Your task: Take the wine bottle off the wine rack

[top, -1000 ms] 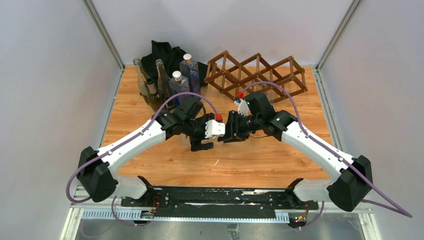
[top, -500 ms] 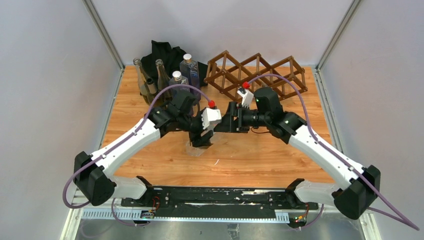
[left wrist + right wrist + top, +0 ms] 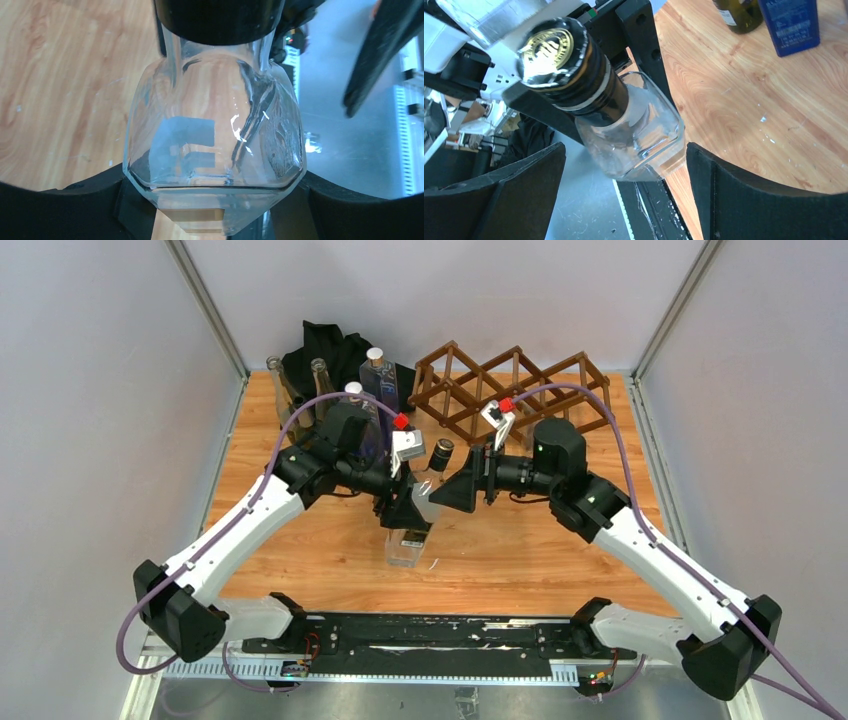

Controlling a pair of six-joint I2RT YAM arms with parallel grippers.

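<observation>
The wine bottle [image 3: 412,525] is clear glass with a black cap [image 3: 441,450]. It hangs tilted above the table, cap toward the rack. My left gripper [image 3: 405,508] is shut on its square body [image 3: 215,140], with one finger [image 3: 65,210] on each side. My right gripper [image 3: 462,490] stands open beside the bottle's neck. In the right wrist view the capped neck [image 3: 569,70] lies between and beyond my wide-spread fingers [image 3: 764,200], touching neither. The dark brown wine rack [image 3: 520,390] stands at the back right with no bottle showing in its cells.
Several bottles stand at the back left: two dark glass ones [image 3: 320,390] and two blue ones [image 3: 380,375], in front of a black cloth [image 3: 325,345]. A blue bottle [image 3: 791,22] also shows in the right wrist view. Grey walls close in both sides.
My right gripper has opened and risen. My left gripper has closed on the bottle, and the left arm has raised and tilted it.
</observation>
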